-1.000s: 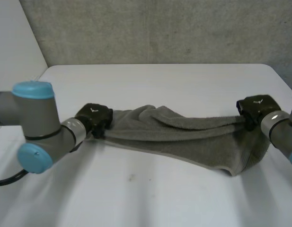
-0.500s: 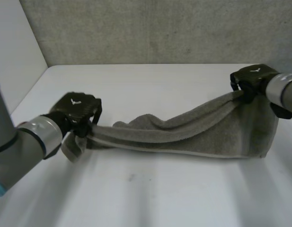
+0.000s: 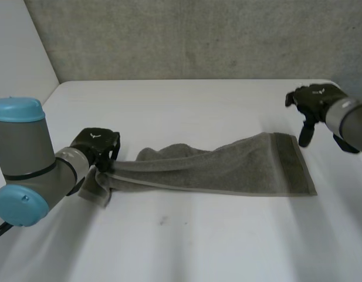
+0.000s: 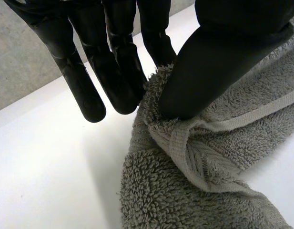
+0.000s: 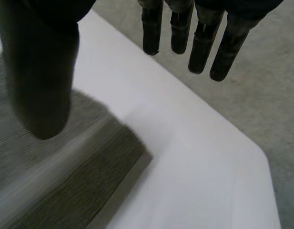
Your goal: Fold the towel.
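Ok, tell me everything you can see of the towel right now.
The towel is grey terry cloth with a flatter woven band across the end nearer the right hand. It lies on the white table as a long rumpled strip: that end spread flat, the other bunched and pinched between thumb and fingers of the left hand. The right hand hovers open by the flat end, not touching it.

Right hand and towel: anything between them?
Nothing. The head view shows only bare table between the open right hand and the banded end of the towel.
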You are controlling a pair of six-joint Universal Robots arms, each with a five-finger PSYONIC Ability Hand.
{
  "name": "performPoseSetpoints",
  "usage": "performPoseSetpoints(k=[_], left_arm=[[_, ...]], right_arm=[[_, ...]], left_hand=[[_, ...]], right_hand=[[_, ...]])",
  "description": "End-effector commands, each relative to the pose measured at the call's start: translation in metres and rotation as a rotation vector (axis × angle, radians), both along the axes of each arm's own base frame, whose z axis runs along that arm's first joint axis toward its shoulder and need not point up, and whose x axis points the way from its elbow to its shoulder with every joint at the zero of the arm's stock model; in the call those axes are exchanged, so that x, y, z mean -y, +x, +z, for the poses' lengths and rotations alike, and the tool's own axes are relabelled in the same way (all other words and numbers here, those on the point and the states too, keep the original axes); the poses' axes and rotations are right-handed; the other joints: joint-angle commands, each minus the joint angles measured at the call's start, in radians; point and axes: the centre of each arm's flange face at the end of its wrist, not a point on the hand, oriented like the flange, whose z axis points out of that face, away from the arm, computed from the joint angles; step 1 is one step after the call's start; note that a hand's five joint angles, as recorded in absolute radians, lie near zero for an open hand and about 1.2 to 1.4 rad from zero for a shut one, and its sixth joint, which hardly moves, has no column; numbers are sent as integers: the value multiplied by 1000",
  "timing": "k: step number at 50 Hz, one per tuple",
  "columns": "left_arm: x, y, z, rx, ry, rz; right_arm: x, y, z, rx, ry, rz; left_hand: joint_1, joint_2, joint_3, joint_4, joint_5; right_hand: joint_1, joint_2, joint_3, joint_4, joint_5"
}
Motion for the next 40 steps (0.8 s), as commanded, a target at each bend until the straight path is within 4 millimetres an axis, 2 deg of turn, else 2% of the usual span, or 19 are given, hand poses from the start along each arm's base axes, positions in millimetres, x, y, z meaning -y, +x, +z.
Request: performPoseSetpoints(k=[1,2,5,7,16,26,40], left_arm=[[-2,0,-2,-5,4,-1],[-3,0,-1,-6,2,-1],[-3,0,-2,-6,4,-1],[-3,0,-1,-6,2,-1],[-3,0,-1,-7,3,-1],[-4,1,-3,-6,6,-1],[-4,1,-4,-8,0,-1]], right_arm=[[-45,-11,-41,-65,61,149],[-51,-15,-52,-71,77,162],[-55,-18,-63,-69,88,167],[-60,-22,-81,-66,83,169],[-53,-25,-114,-66,28,158],[-40,-40,-126,-88,41,122],[-28,-45,-135,-87,33,122]], left_hand=[[224,183,181,180,207],[224,183,181,180,207],[224,183,181,180,207],[224,183,181,180,207],[224,183,181,180,207],[224,183,181,180,207],[224,183,181,180,207]], right_hand=[[88,112,90,89,76],[103,127,105,104,91],[106,130,108,107,94],[103,127,105,104,92],[176,201,178,177,165],[241,265,242,242,229],[405,430,407,406,394]])
